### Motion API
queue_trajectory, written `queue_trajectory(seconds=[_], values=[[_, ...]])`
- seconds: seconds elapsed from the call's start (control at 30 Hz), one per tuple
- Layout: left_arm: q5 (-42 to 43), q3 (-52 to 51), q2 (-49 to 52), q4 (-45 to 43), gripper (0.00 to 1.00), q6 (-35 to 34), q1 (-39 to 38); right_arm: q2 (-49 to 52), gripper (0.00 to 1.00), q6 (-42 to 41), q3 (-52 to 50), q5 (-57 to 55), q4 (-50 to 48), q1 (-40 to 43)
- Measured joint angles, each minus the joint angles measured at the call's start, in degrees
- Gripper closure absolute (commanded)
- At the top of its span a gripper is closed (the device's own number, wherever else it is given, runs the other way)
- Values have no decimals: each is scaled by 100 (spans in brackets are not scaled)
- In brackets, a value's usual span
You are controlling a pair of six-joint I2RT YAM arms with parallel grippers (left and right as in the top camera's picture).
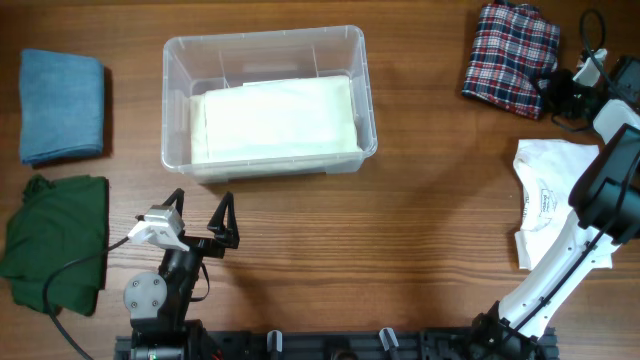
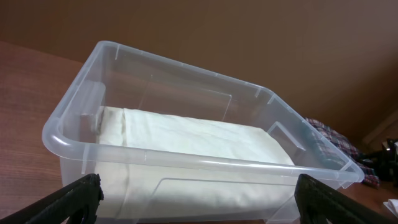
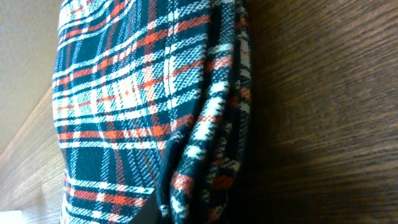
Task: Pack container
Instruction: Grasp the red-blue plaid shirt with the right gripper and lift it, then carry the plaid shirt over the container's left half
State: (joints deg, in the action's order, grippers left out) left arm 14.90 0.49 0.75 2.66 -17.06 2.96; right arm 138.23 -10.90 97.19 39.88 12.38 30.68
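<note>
The clear plastic container (image 1: 265, 38) stands at the back middle of the table with a folded cream cloth (image 1: 275, 115) lying flat inside. My left gripper (image 1: 202, 212) is open and empty just in front of it. In the left wrist view the container (image 2: 186, 68) and cream cloth (image 2: 193, 140) fill the frame between my open fingers (image 2: 199, 199). My right gripper (image 1: 553, 90) is at the right edge of a folded plaid cloth (image 1: 510, 45) at the back right. In the right wrist view a bunched fold of the plaid cloth (image 3: 124, 112) sits in the jaws (image 3: 186, 211).
A folded blue cloth (image 1: 60, 105) lies at the far left and a green cloth (image 1: 55, 240) lies in front of it. A white T-shirt (image 1: 545, 195) lies at the right, partly under my right arm. A cable runs across the green cloth.
</note>
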Motion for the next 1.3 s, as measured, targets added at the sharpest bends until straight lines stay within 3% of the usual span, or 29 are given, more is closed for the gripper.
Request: queue_trajectory(seconds=[0.3, 0.7, 1.03, 1.3], values=[[0, 0, 0, 2, 0, 0, 0, -420, 96, 2, -103, 35, 479, -7], [0, 0, 0, 2, 0, 0, 0, -2638, 96, 68, -160, -7, 1082, -269], [0, 0, 0, 2, 0, -2, 0, -3099, 96, 199, -192, 63, 1655, -1333], [0, 0, 0, 0, 0, 0, 0, -4437, 96, 79, -219, 337, 1322, -2850]])
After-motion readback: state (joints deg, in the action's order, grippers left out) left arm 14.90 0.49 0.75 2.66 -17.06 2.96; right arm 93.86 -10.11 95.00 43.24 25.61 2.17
